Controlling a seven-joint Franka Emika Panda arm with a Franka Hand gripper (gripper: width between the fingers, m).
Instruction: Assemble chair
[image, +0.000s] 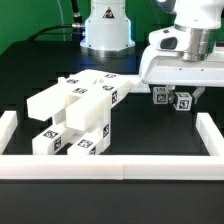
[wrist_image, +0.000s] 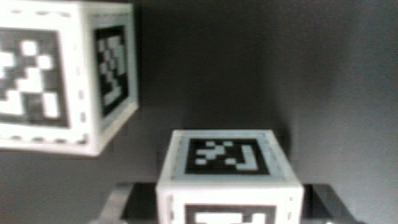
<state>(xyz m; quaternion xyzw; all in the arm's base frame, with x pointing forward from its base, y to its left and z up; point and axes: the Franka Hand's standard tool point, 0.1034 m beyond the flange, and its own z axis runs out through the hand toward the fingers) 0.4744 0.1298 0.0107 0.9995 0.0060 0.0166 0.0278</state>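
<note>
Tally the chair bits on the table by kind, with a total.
small parts: 2
pile of larger parts: 1, its pieces overlap too much to count apart
Total: 3

White chair parts (image: 75, 112) (black-and-white square tags (wrist_image: 228, 157)), black table (image: 30, 75).
</note>
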